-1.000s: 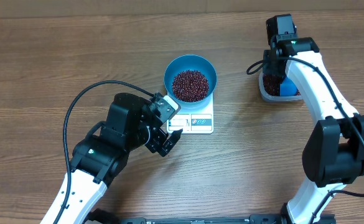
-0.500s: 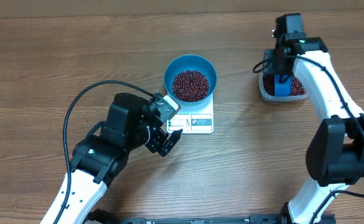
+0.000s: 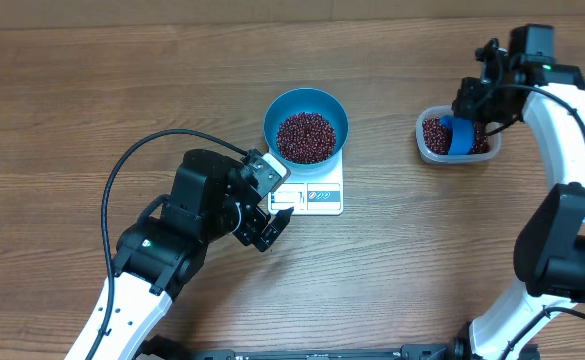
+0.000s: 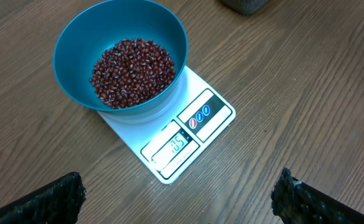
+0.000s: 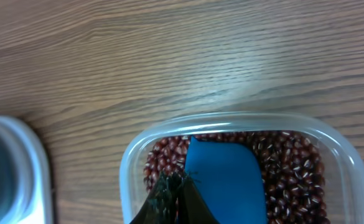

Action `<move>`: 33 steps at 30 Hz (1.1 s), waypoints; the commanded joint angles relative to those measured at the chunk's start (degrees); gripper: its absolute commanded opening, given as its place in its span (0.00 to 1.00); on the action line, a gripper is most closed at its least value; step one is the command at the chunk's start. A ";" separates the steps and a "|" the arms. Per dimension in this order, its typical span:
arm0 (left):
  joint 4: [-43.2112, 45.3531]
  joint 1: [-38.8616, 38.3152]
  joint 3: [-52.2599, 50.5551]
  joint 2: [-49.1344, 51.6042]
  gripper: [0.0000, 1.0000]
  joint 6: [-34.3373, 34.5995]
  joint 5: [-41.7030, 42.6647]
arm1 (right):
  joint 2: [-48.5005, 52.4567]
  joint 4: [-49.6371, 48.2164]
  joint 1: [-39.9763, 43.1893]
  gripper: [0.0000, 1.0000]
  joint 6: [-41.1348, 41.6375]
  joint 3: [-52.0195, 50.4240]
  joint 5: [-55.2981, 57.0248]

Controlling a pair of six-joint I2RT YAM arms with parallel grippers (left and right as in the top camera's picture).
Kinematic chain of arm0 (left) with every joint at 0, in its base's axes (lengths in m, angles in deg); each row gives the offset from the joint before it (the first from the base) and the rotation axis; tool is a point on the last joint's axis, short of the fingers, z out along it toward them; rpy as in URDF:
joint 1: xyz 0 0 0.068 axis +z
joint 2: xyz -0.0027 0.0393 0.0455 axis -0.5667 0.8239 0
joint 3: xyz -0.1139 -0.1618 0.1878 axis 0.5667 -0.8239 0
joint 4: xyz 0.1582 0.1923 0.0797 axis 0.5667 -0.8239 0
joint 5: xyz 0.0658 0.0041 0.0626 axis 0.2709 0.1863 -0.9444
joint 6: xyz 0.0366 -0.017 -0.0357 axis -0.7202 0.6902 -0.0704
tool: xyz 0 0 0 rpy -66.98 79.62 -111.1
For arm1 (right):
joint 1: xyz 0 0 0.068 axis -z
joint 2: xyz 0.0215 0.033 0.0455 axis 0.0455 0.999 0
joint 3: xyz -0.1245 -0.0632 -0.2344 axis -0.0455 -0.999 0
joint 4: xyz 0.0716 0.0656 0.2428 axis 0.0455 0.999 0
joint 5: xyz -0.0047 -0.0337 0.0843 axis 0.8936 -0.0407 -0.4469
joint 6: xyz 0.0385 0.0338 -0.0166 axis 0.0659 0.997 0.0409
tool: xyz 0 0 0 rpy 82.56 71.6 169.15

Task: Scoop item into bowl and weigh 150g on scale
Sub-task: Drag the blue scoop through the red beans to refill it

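The right end effector (image 5: 174,186) has its jaws pressed together, above the tub's back edge, tips against the edge of the scoop (image 5: 225,180); whether the handle is nipped between them I cannot tell. The scoop lies on the tub's beans (image 5: 287,174). The left end effector (image 4: 178,196) stands wide and holds nothing, just in front of the scale (image 4: 210,121), apart from it.

The beans to be weighed lie heaped in the bowl (image 4: 76,43), which sits on the back of the scale, left of the tub. The display is lit, too small to read surely.

The beans are small, hard and loose: they will likely roll and spill at any tilt or jolt, so a loaded scoop wants carrying level and tipping slowly. The scoop looks stiff, light plastic, best taken by its handle. The bowl looks light and might slide if nudged, and any touch on bowl or scale would likely upset the reading.

Two edges to clear: the tub's rim going out, the bowl's higher rim coming in. The worktop (image 3: 122,80) between them is bare, so the right side is open; the left arm crowds the scale's front-left corner
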 commanded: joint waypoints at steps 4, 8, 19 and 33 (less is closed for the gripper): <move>0.02 0.24 -0.31 -0.74 0.99 -0.46 0.87 | -0.28 0.63 3.04 0.04 -1.95 -0.24 -15.54; 0.00 0.24 -0.31 -0.74 1.00 -0.46 0.87 | -0.28 0.72 4.48 0.04 -1.92 -0.24 -16.57; 0.00 0.24 -0.31 -0.74 0.99 -0.46 0.87 | -0.28 1.53 5.53 0.04 -1.92 -0.24 -11.21; 0.00 0.24 -0.31 -0.74 0.99 -0.46 0.87 | -0.28 1.31 8.31 0.04 -1.92 -0.20 -14.64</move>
